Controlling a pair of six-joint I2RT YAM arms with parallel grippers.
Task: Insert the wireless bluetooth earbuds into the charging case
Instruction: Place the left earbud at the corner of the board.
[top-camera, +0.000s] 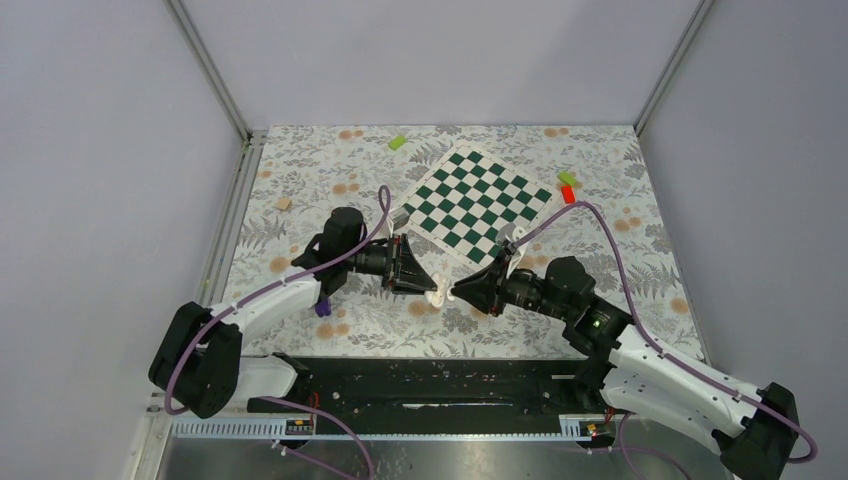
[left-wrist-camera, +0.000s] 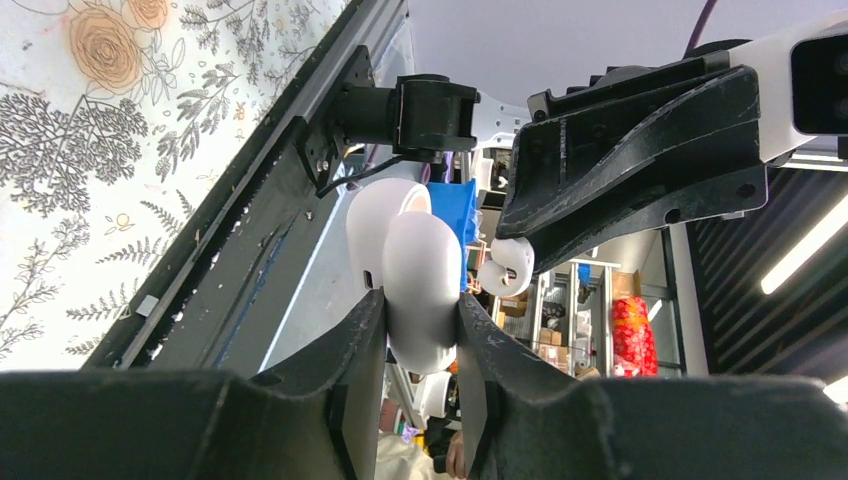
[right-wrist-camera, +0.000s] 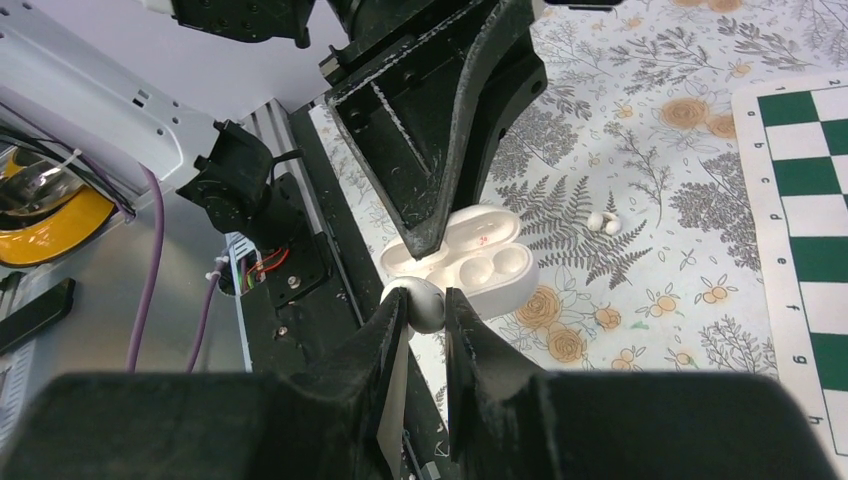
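My left gripper (left-wrist-camera: 420, 300) is shut on the charging case (left-wrist-camera: 420, 290), a white oval case held above the table with its lid (left-wrist-camera: 375, 225) swung open. In the right wrist view the open case (right-wrist-camera: 480, 268) shows empty wells, with the left fingers (right-wrist-camera: 440, 150) pinching it from above. My right gripper (right-wrist-camera: 425, 300) is shut on one white earbud (right-wrist-camera: 425, 305), whose tip sits right at the case's near edge. From the left wrist view that earbud (left-wrist-camera: 505, 268) hangs beside the case. A second earbud (right-wrist-camera: 603, 222) lies on the floral cloth beyond the case. From above, both grippers meet at the case (top-camera: 437, 296).
A green-and-white chessboard (top-camera: 478, 203) lies behind the grippers. A green block (top-camera: 397, 142) and a green-and-red block (top-camera: 567, 186) sit near the back, with a small wooden cube (top-camera: 284, 203) at the left. A purple piece (top-camera: 322, 308) lies by the left arm. The black base rail (top-camera: 430, 375) runs along the near edge.
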